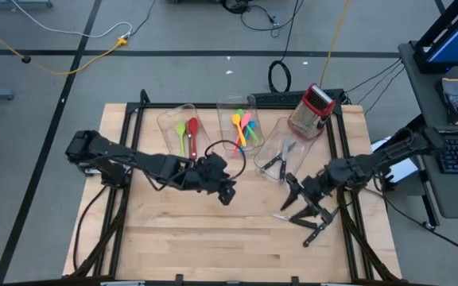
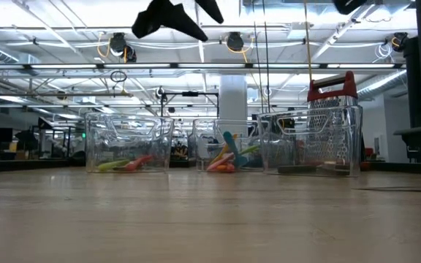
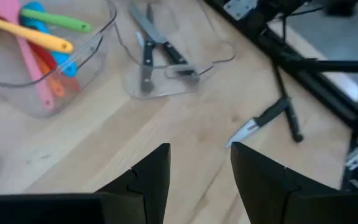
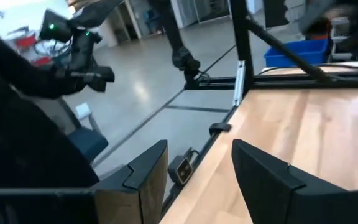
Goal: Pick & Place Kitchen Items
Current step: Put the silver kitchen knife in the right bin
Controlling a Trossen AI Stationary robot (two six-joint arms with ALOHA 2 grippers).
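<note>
From above, I see the left gripper (image 1: 227, 193) near the table's (image 1: 173, 246) middle, fingers apart and holding nothing. The right gripper (image 1: 294, 193) sits over the table's right side, fingers spread, empty too. Just beside it lie two loose knives (image 1: 312, 225) on the wood: one runs across the table, tip toward the left, and the other slants toward the near edge. Three bins stand along the far side. The left bin (image 1: 168, 121) has a green spoon (image 1: 180, 133) and a red spoon (image 1: 192, 135) lying lengthwise, heads to the far edge. The middle bin (image 1: 223, 107) holds a fanned bunch of coloured spoons (image 1: 244, 129). The right bin (image 1: 266, 161) holds black-handled knives (image 1: 277, 160) and a grater (image 1: 311, 111).

At table height, the three bins stand in a row, utensils lying flat in the first two, and the grater rises inside the third.

My left wrist camera shows both fingers (image 3: 149, 174) parted over bare wood; ahead, a loose knife (image 3: 263, 119) lies slanted, blade tip toward the gripper.

My right wrist camera shows parted fingers (image 4: 148, 168) at the table's edge, floor beyond.
</note>
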